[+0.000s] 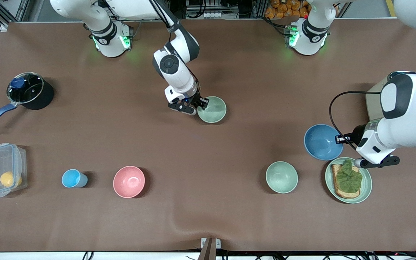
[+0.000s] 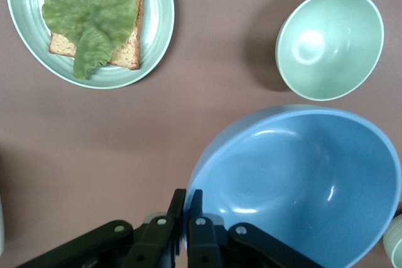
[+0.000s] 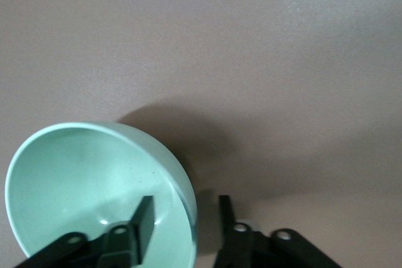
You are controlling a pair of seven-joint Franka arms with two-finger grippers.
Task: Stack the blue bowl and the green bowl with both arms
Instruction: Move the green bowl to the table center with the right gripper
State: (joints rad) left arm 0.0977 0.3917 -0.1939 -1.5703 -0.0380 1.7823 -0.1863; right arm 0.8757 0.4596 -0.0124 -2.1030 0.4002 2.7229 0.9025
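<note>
The blue bowl hangs tilted by its rim from my left gripper, which is shut on it next to the plate at the left arm's end of the table. The green bowl rests upright on the table in the middle, toward the robots' bases. My right gripper is open astride that bowl's rim. One finger is inside the bowl and the other is outside, and neither touches the wall.
A paler green bowl and a plate with toast and lettuce sit nearer the camera. Toward the right arm's end are a pink bowl, a light-blue cup, a clear box and a lidded pot.
</note>
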